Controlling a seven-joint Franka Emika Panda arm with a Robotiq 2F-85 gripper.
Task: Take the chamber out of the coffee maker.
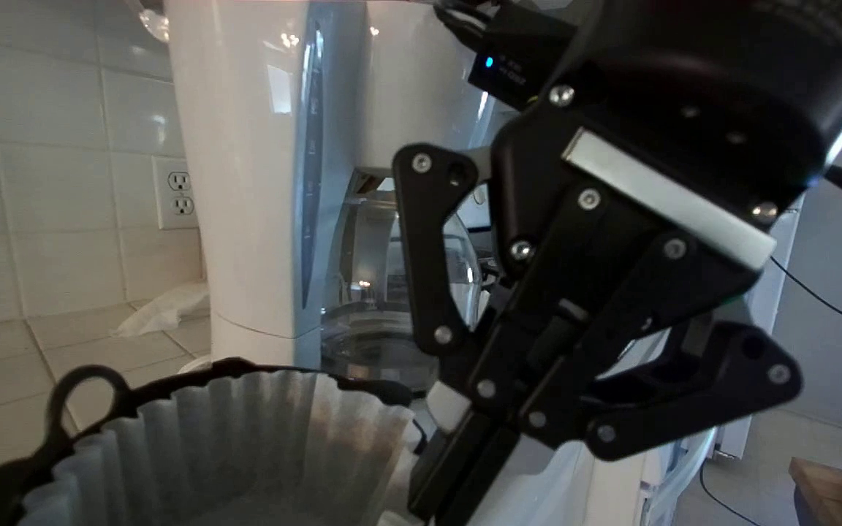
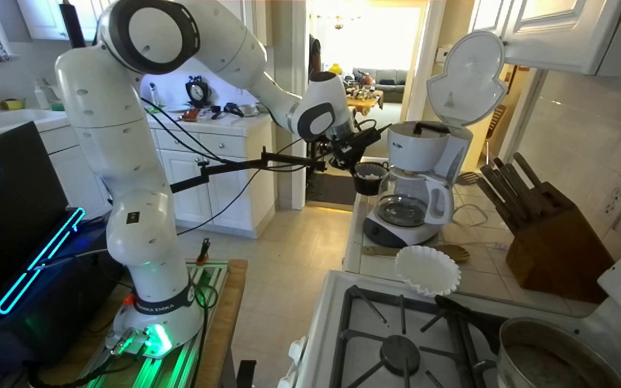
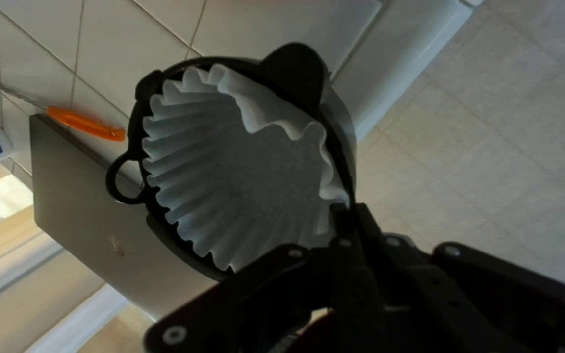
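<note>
Though the chamber (image 2: 368,186) is out, it hangs by one edge from the pincer (image 3: 349,212), whose tips are clamped on the rim. With so one-sided a grip, I'd fear it twisting and shedding the paper filter (image 3: 243,162). Near the pincer stands the coffee maker (image 2: 418,151); a careless swing might knock its glass carafe (image 2: 403,196). Whether the tips pinch paper too I can't tell; in an exterior view the loop handle (image 1: 58,409) shows but the chamber's bottom is cut off.

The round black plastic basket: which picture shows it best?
The wrist view: it looks into the basket, mostly unblocked. In an exterior view, its black rim is cropped; in an exterior view, the basket looks small beside the white plastic coffee maker.
</note>
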